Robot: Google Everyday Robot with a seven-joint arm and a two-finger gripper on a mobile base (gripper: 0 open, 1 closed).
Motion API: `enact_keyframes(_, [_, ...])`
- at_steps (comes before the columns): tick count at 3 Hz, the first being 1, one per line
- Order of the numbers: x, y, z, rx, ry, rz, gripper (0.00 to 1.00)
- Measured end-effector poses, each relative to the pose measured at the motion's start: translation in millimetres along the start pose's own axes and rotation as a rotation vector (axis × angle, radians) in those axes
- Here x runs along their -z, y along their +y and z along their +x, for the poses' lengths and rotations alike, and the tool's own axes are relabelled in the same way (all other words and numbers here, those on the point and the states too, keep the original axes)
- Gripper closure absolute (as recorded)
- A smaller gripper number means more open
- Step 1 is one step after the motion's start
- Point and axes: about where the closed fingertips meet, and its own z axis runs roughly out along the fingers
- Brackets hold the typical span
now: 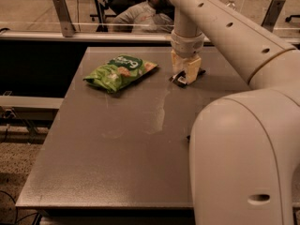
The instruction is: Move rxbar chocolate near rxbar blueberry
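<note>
The rxbar chocolate (178,80), a small black bar wrapper, lies at the far right of the grey table (122,144). My gripper (185,75) has come straight down on it. Its pale fingers (193,69) are closing around the bar's middle, and the bar's ends stick out on both sides. The bar still rests on the table. The rxbar blueberry is hidden behind my arm's large white link (239,158); only a tiny dark sliver (188,137) shows at the link's left edge.
A green snack bag (119,71) lies on the table at the far left of the gripper. A glass barrier with metal posts (63,15) runs behind the table's far edge. A person sits beyond it.
</note>
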Motion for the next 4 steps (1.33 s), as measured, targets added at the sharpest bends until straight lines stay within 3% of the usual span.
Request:
enact_keyframes(1, [0, 0, 2, 0.002, 0.005, -0.003, 0.86])
enact_keyframes(2, [11, 11, 3, -0.022, 0.017, 0.007, 1.00])
enact_keyframes(3, [33, 37, -4, -0.113, -0.027, 0.018, 1.00])
enact_keyframes(4, [50, 65, -24, -0.195, -0.116, 0.032, 1.00])
